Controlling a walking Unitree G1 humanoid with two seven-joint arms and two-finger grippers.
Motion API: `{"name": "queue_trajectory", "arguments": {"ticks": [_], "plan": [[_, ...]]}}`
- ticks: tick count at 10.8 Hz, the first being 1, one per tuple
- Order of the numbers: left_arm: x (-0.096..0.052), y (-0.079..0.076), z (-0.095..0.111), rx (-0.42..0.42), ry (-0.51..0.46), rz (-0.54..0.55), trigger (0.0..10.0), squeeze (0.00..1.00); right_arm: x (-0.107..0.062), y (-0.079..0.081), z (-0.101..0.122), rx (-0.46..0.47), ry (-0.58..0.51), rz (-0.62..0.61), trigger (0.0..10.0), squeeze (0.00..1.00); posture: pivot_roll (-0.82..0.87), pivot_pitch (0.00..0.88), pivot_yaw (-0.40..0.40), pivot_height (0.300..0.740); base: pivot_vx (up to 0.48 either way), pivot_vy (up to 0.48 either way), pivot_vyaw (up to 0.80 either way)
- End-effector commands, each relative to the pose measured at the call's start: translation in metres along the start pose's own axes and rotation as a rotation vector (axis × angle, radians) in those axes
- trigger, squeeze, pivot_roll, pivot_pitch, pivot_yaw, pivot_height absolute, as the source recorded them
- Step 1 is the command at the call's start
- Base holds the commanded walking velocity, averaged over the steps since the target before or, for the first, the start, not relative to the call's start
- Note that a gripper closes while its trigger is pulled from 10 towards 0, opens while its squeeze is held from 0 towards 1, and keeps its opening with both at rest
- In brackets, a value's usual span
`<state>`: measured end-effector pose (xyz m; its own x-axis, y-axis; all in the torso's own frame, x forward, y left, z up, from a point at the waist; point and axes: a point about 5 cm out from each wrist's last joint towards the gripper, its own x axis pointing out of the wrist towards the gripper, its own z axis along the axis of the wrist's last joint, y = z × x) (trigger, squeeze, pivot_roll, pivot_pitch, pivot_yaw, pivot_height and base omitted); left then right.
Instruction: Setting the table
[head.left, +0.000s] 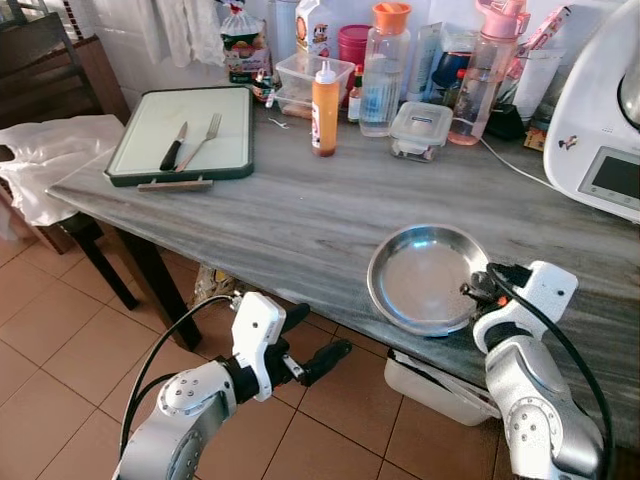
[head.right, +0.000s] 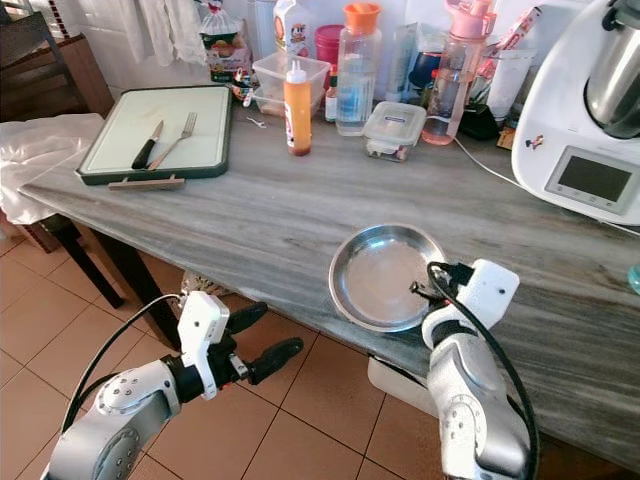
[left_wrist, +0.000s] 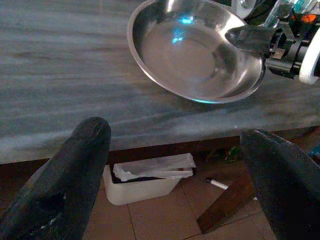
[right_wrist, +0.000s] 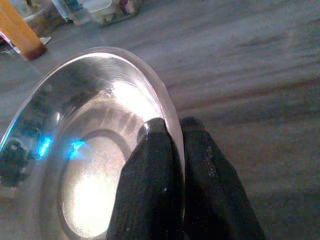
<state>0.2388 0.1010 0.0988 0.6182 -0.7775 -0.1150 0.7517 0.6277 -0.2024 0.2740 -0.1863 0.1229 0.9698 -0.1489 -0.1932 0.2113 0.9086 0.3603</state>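
A round steel plate is held tilted near the front edge of the grey marble table. My right gripper is shut on the plate's right rim, one finger inside the rim and the other outside. Just off the table's front edge, my left gripper hangs open, holding nothing, its fingers spread wide. A knife and a fork lie side by side on a green-edged cutting board at the table's far left.
Bottles, an orange sauce bottle, lidded containers and a white kitchen machine crowd the back. A white cloth covers a chair at left. A white bin stands on the tiled floor under the table.
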Motion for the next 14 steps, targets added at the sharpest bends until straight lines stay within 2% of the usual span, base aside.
{"name": "queue_trajectory", "arguments": {"ticks": [1, 4, 9, 10, 12, 14], "plan": [[-0.001, -0.001, 0.001, 0.015, -0.003, 0.0, 10.0, 0.0, 0.0, 0.001, 0.001, 0.009, -0.01, -0.001, 10.0, 1.0, -0.05, 0.076, 0.011, 0.74, 0.0, 0.0, 0.0], [-0.001, 0.0, 0.001, 0.012, -0.004, 0.005, 10.0, 0.0, -0.002, -0.002, -0.004, 0.0, 0.006, -0.003, 10.0, 1.0, -0.05, 0.081, 0.012, 0.74, 0.0, 0.0, 0.0], [0.0, 0.001, 0.003, 0.017, -0.009, 0.013, 10.0, 0.0, 0.002, 0.0, 0.005, -0.003, -0.037, 0.009, 10.0, 1.0, -0.05, 0.077, 0.013, 0.74, 0.0, 0.0, 0.0], [0.0, 0.001, 0.005, 0.019, -0.013, 0.019, 10.0, 0.0, 0.002, 0.003, 0.01, -0.026, -0.065, 0.032, 10.0, 1.0, -0.04, 0.077, 0.012, 0.74, 0.0, 0.0, 0.0], [0.0, 0.002, 0.011, 0.026, -0.024, 0.026, 10.0, 0.0, -0.002, 0.014, 0.027, -0.164, -0.152, 0.12, 10.0, 1.0, -0.04, 0.068, 0.012, 0.74, 0.0, 0.0, 0.0], [0.0, 0.001, 0.015, 0.03, -0.031, 0.026, 10.0, 0.0, -0.002, 0.016, 0.037, -0.222, -0.197, 0.118, 10.0, 1.0, -0.04, 0.063, 0.01, 0.74, 0.0, 0.0, 0.0]]}}
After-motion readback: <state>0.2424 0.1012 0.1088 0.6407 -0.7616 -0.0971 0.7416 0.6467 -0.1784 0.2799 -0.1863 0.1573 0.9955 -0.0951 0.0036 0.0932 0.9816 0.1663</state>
